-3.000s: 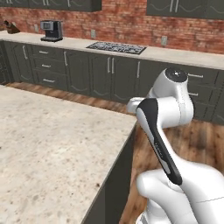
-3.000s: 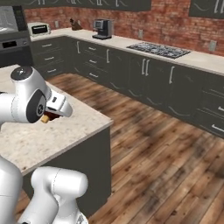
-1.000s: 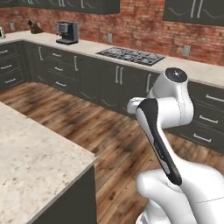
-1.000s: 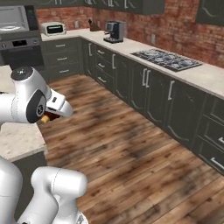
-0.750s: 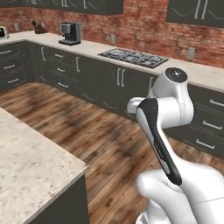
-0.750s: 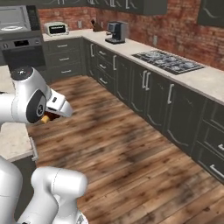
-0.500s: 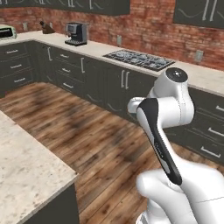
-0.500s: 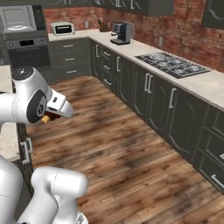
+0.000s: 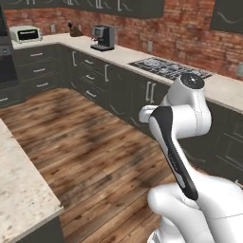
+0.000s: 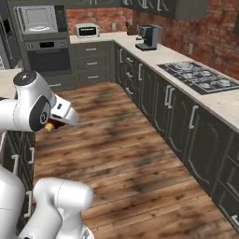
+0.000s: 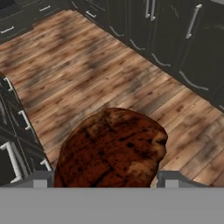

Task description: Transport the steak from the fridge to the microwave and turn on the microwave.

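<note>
Dark reddish-brown and lumpy, the steak (image 11: 111,148) sat in the hand view between the two finger tips, the gripper (image 11: 105,177) closed on either side of it, with wood floor (image 11: 87,65) and dark cabinet fronts (image 11: 175,39) beyond; from the right base view the gripper (image 10: 52,125) hung tucked close under the arm's white elbow, a dark scrap of the steak (image 10: 56,123) showing at its tip; the microwave (image 10: 36,19) stood built into the far wall above the oven (image 10: 48,56), well apart from the gripper and ahead of it to the left, so I judged the carry still had floor to cover; from the left base view the arm (image 9: 182,123) rose folded, the coffee machine (image 9: 103,38) and toaster oven (image 9: 25,33) on the far counter.
</note>
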